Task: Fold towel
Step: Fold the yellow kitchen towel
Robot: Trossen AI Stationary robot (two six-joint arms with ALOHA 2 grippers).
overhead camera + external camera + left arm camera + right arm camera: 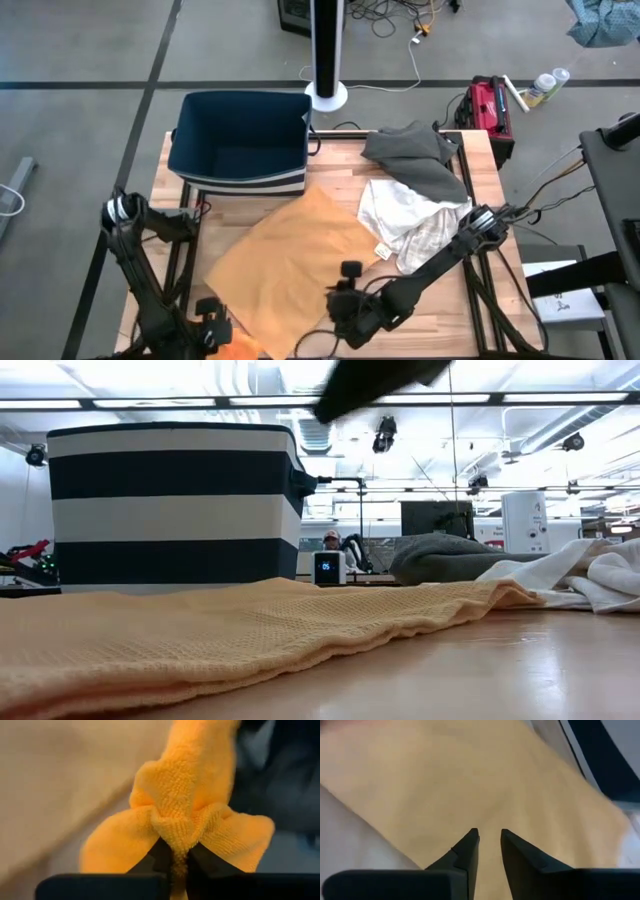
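Note:
An orange towel [290,260] lies spread slantwise on the wooden table, from the middle toward the near left corner; the low view shows it flat across the table [250,620]. My left gripper [215,325] is at the towel's near left corner and is shut on a bunch of a separate, smaller bright orange cloth [190,795]. My right gripper [348,300] hovers over the towel's near right edge. In its wrist view its fingers [490,837] stand a narrow gap apart over the cloth [470,780], with nothing between them. My left gripper pinches a gathered bunch of the smaller cloth [175,827] between its two fingers, at the towel's near left corner [240,345]. The cloth puffs out in folds on both sides of the fingertips, so several layers are caught. The fingers point steeply down. The whole towel lies on the table.
A navy and white striped bin [240,140] stands at the far left of the table. A grey cloth [415,155] and a white cloth [410,220] lie heaped at the far right, next to the towel. Bare wood shows along the near right.

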